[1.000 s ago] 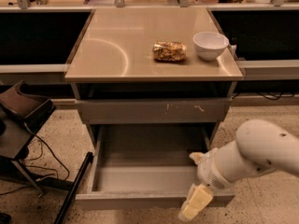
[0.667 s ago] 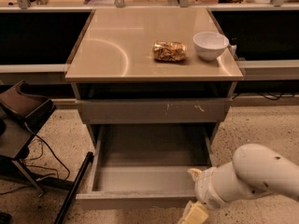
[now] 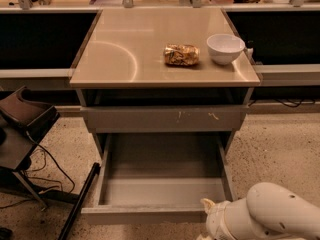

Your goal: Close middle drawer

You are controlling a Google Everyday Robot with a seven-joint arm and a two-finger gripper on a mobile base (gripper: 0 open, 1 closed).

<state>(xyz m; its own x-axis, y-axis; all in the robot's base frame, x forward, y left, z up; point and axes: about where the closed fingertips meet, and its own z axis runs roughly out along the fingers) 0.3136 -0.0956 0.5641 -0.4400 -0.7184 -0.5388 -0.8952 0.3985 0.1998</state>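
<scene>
At the left edge of the frame a dark seat-like object point(image 3: 25, 126) stands on the speckled floor point(image 3: 280, 149), with black cables point(image 3: 47, 171) beneath it. A black bar point(image 3: 77, 204) slants down beside the cabinet.

The beige tabletop point(image 3: 125, 49) fills the upper middle and has a faint curved mark on its left half. Right of centre on it lies a crinkled golden snack bag point(image 3: 181, 55). A white bowl point(image 3: 225, 48) stands upright just beside the bag, near the tabletop's right edge.

Under the tabletop is a shut grey drawer front point(image 3: 150, 119) with pale scratches on its right part. Below that, the middle drawer point(image 3: 160, 191) stands pulled far out toward the bottom of the frame. Its bare grey inside is exposed, and its front edge runs across the lower centre.

In the lower right corner is the white robot arm point(image 3: 275, 214). The gripper point(image 3: 209, 213) sits at the bottom edge, just beside the right end of the drawer's front edge. It is spread open but largely cut off by the frame, so I cannot tell whether it touches the drawer.
</scene>
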